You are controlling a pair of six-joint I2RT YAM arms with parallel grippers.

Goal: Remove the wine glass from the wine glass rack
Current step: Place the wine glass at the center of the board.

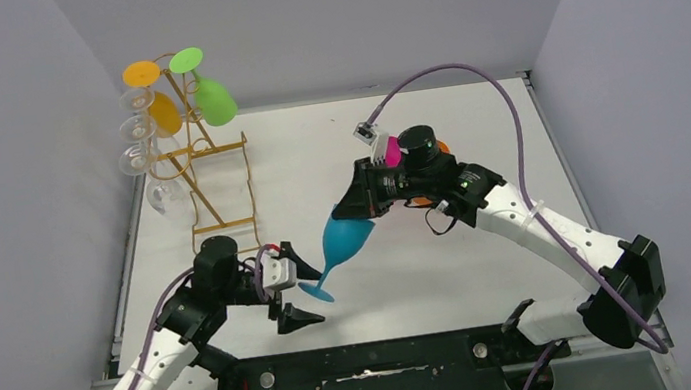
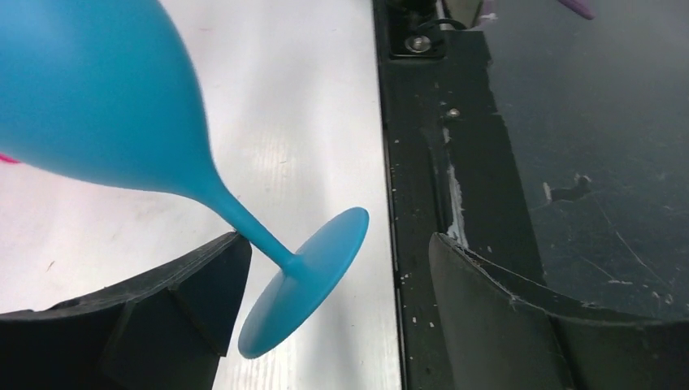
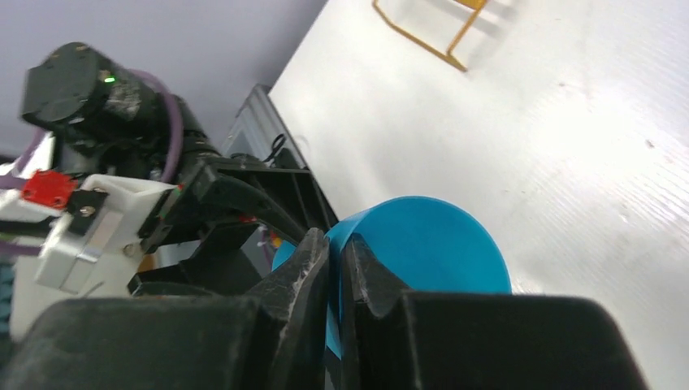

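While the right gripper point(image 1: 356, 212) pinches the rim of the matte blue wine glass point(image 1: 347, 240) — tilted, well right of the thin gold wire wine glass rack point(image 1: 205, 151) — the left gripper point(image 1: 295, 287) gapes wide around its slender stem.

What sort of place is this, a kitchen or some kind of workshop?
Probably a robot test booth, not a kitchen: plain grey walls box in a white table, two robot arms are bolted at its near edge, and a gold wire rack holds coloured glasses.
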